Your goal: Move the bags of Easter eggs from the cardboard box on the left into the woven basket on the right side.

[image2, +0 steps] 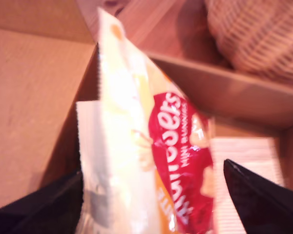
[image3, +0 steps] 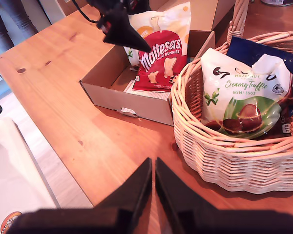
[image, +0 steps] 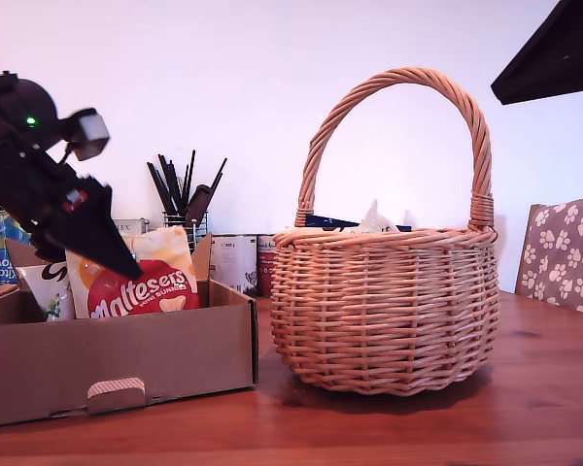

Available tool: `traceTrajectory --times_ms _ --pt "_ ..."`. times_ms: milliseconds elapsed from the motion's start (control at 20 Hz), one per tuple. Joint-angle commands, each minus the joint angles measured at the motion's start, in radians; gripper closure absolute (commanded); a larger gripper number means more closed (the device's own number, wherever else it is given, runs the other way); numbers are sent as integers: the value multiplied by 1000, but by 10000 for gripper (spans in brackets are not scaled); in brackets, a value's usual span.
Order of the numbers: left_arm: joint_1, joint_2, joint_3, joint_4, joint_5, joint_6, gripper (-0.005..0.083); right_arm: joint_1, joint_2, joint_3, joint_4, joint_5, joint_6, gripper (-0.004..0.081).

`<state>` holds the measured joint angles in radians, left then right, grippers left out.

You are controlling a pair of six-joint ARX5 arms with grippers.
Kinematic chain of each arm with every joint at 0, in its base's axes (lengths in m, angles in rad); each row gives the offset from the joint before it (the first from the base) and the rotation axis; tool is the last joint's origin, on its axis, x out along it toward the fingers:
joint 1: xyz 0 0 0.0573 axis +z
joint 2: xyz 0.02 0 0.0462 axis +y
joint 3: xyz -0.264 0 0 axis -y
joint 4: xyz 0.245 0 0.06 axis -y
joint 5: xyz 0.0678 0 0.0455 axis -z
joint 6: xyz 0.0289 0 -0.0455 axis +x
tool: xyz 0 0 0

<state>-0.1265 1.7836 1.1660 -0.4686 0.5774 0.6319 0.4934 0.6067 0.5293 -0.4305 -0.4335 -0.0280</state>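
Two black jaws of my first gripper (image2: pixel 151 195) spread wide around a glossy Maltesers bag (image: pixel 141 282) in the cardboard box (image: pixel 117 364); my second gripper (image3: pixel 154 183) hangs closed, empty.

In the exterior view, the cardboard box (image: pixel 117 364) sits left of the woven basket (image: pixel 384 311), nearly touching.

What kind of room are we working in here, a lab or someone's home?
Most likely a home dining or kitchen area. The work surface is a wooden table, a chair with paw-print fabric stands at the exterior view's right, and a wire holder of utensils sits against the plain wall behind the cardboard box.
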Motion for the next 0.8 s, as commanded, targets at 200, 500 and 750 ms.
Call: traceTrajectory --times_ms 200,500,750 --pt "-11 58 0 -6 -53 -1 47 4 -1 10 7 2 -7 783" --pt "-32 109 0 5 -56 -12 282 4 -1 10 7 3 -7 783" --pt "-44 109 0 6 -66 -12 624 4 -1 10 7 3 -7 783"
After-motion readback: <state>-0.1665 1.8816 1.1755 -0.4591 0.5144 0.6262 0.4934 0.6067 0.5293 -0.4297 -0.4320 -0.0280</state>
